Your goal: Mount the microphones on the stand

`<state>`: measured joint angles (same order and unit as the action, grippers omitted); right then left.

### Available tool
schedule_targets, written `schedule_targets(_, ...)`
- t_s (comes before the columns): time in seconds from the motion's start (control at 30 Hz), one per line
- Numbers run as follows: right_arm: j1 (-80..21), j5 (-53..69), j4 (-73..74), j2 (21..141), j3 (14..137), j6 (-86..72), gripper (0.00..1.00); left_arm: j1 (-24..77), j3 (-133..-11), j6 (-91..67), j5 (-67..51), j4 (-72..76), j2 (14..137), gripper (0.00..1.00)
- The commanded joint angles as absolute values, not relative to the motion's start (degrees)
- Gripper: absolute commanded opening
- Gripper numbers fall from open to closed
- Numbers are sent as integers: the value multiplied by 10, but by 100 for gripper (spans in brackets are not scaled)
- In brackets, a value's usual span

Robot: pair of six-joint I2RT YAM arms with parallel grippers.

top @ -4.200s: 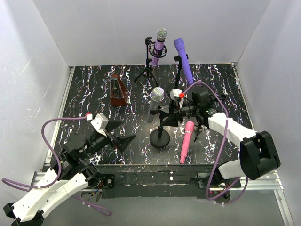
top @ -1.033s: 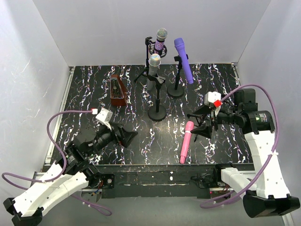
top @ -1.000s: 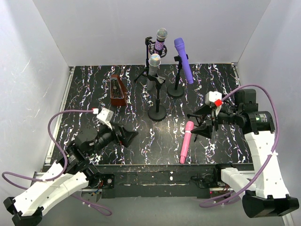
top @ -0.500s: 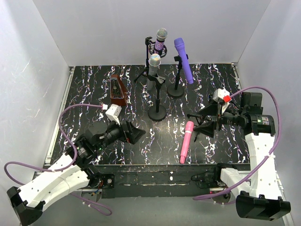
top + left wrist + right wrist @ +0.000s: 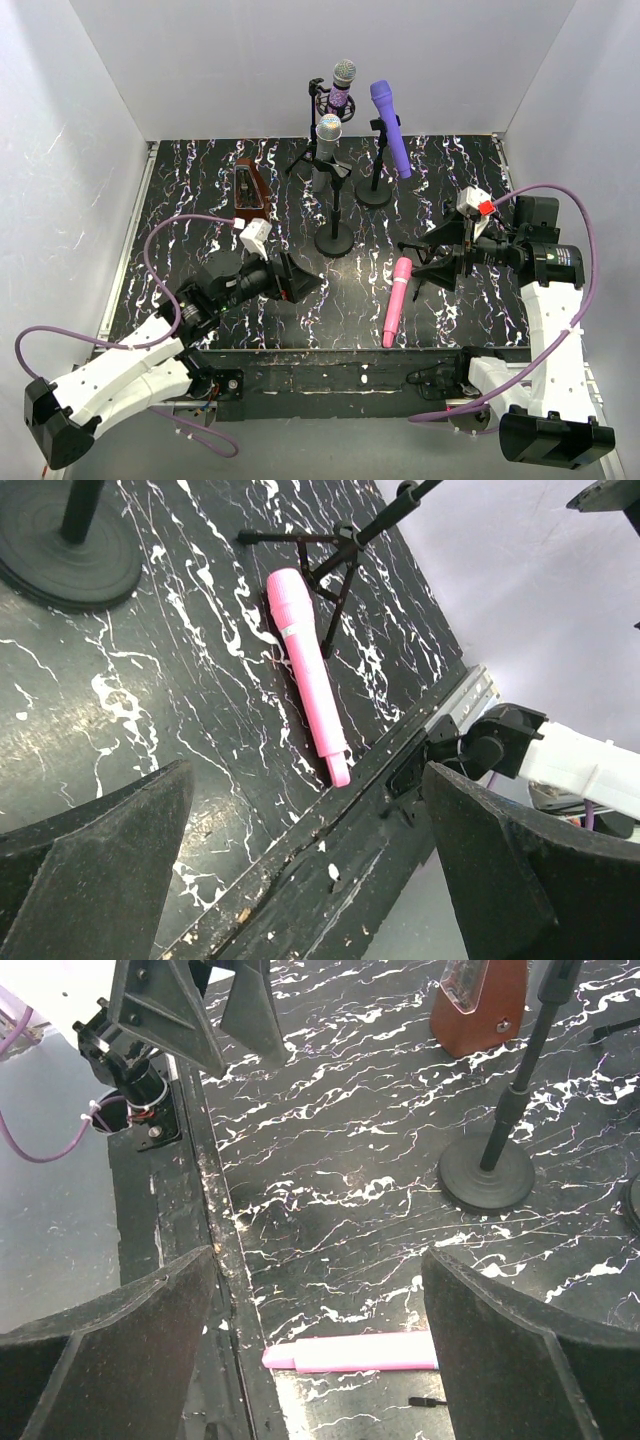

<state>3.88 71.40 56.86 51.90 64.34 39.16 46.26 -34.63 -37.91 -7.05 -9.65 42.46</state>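
Marbling veins the black table [image 5: 200,200] under the smooth pink cylindrical microphone [image 5: 395,302]; left and right jaws gape empty.

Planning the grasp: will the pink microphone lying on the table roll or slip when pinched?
The smooth pink cylindrical microphone looks round with no flat side, so it would probably roll if nudged sideways. Its smooth shell may slip when pinched, so a grip near mid-body seems safer.
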Motion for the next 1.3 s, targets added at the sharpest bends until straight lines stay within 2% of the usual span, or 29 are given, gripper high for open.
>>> schedule_targets(0.0, 44, 737, 556, 517, 640, 386, 90, 463, -331, -405, -99, -62, 441, 98)
schedule_targets(0.5, 49, 744, 551, 521, 635, 383, 89, 471, -324, -416, -155, -10, 497, 98)
schedule_targets(1.27, 56, 751, 544, 520, 628, 374, 90, 577, -356, -387, -106, 31, 600, 98)
